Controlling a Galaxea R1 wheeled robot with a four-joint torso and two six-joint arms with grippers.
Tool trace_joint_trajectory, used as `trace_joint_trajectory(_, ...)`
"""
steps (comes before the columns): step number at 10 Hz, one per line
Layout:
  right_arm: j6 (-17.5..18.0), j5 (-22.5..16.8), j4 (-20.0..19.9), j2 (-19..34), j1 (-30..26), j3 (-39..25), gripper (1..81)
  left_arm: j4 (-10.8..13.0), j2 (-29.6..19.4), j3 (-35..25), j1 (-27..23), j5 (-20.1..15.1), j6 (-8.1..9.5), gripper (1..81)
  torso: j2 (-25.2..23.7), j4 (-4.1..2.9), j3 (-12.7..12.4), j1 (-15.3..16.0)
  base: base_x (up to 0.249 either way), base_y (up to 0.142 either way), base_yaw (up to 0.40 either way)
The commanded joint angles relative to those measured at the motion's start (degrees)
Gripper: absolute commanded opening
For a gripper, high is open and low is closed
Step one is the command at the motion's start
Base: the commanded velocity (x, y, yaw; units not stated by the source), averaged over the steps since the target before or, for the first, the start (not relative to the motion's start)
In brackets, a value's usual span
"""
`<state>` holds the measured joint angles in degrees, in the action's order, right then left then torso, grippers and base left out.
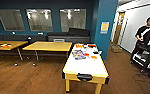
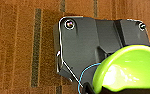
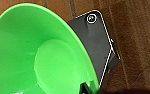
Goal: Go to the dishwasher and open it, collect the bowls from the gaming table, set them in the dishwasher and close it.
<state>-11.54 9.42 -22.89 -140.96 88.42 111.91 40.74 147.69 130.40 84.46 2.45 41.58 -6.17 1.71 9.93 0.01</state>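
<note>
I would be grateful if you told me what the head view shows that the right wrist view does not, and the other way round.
Head view alone: the gaming table with colourful boxes at its far end, yellow tables, a dark sofa, and a person by a cart. Right wrist view alone: a bright green bowl seen from close up, with its inside facing the camera. Both share the brown wood floor.

The gaming table (image 1: 85,65) stands at 12 o'clock, its length running away from the camera. Game boxes (image 1: 79,54) lie on its far half. Two tables (image 1: 49,46) stand at 10 o'clock, a sofa (image 1: 69,37) behind them. A person (image 1: 146,37) stands at 2 o'clock beside a cart (image 1: 142,58).
</note>
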Motion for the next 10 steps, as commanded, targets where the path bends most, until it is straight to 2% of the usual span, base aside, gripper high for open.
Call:
trace_joint_trajectory(1, -0.1, -3.6, 0.7, 2.1, -2.5, -0.7, 1.0, 0.6, -1.3, -0.1, -2.6, -2.2, -0.45, 1.0, 0.0, 0.00, 0.0, 0.0, 0.000, 0.000, 0.000)
trace_joint_trajectory(4, -0.1, -3.6, 0.7, 2.2, -2.6, -0.7, 1.0, 0.7, -0.5, 1.0, -2.6, -2.2, -0.45, 1.0, 0.0, 0.00, 0.0, 0.0, 0.000, 0.000, -0.028)
trace_joint_trajectory(10, -0.1, -3.6, 0.7, 1.8, -2.4, -0.7, 1.0, 0.6, 4.0, 8.1, -2.2, -2.3, -0.45, 1.0, 0.0, 0.00, 0.0, 0.0, 0.000, 0.000, -0.390)
